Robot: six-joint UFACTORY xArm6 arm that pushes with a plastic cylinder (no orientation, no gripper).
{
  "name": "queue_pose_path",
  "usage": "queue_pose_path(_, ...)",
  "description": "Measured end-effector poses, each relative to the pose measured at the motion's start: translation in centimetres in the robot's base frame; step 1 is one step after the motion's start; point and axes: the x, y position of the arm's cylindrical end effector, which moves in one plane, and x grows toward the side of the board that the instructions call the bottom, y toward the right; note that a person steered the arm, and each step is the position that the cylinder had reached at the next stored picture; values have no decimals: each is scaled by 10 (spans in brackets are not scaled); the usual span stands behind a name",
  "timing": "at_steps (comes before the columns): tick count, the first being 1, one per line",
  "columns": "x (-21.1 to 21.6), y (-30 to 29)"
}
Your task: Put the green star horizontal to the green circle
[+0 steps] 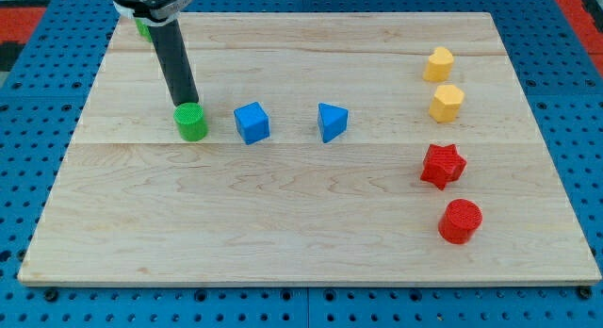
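My tip (187, 104) sits at the green circle's (191, 123) top edge, left of centre on the pale wooden board (283, 205). There are no fingers, only a rod. A green scrap, probably the green star (141, 28), peeks out behind the arm at upper left. Blue pegboard (38, 64) surrounds the board.

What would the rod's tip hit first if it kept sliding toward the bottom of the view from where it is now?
My tip sits right behind the green circle, seemingly touching it, so it would meet that block at once. Past it, the board looks free. The green star is mostly hidden behind the arm.
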Motion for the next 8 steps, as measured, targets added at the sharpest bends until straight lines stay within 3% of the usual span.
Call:
queue_pose_path(1, -92, 10)
queue_pose_path(2, -164, -22)
queue_pose_path(5, -169, -65)
queue_pose_path(7, -134, -77)
queue_pose_path(8, -160, -104)
